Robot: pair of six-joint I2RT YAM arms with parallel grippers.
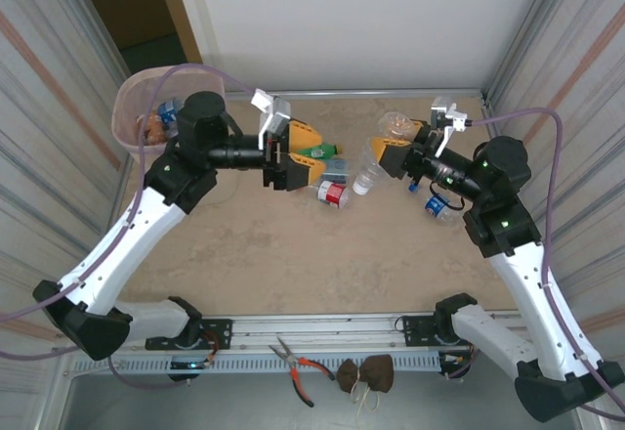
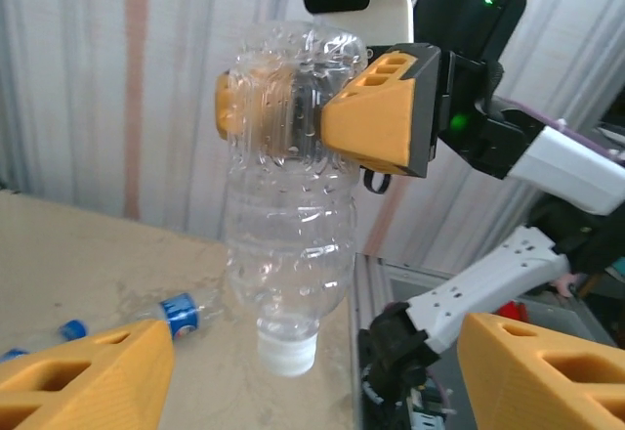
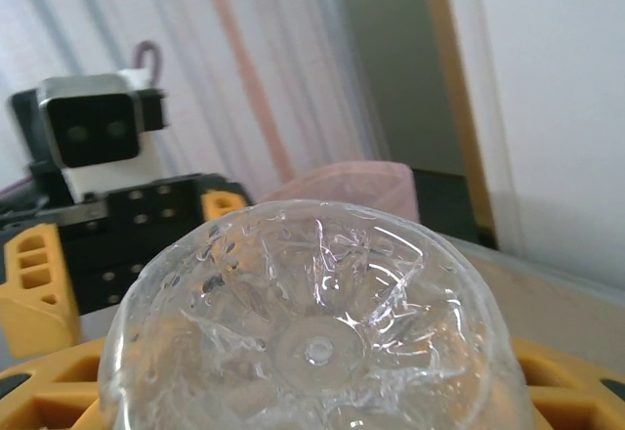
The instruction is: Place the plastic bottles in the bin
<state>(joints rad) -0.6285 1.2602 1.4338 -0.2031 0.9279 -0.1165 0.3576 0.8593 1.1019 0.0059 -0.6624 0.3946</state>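
Since the left gripper (image 1: pixel 308 152) stands wide and empty just short of the clear bottle (image 2: pixel 288 235), which the right gripper (image 1: pixel 383 149) clamps near its base, cap down above the table (image 1: pixel 293 254), we judge it light, thin-walled, slippery and best taken mid-body, with the bin (image 1: pixel 125 117) at the far left corner.

Upper left in the top view, the left arm (image 1: pixel 203 117) covers the bin (image 1: pixel 132 107) on its near side, and the bottles (image 1: pixel 168 115) inside are too small to count. The left gripper (image 1: pixel 311 153) hides part of a green bottle (image 1: pixel 330 148). In the left wrist view the bottom edge cuts off its 2 fingers (image 2: pixel 88 381), and 1 hides a small part of a blue-labelled bottle (image 2: pixel 181 313) at the lower left. In the right wrist view the clear bottle (image 3: pixel 317 342) runs off the bottom edge, hiding most of the right gripper (image 3: pixel 317 406).
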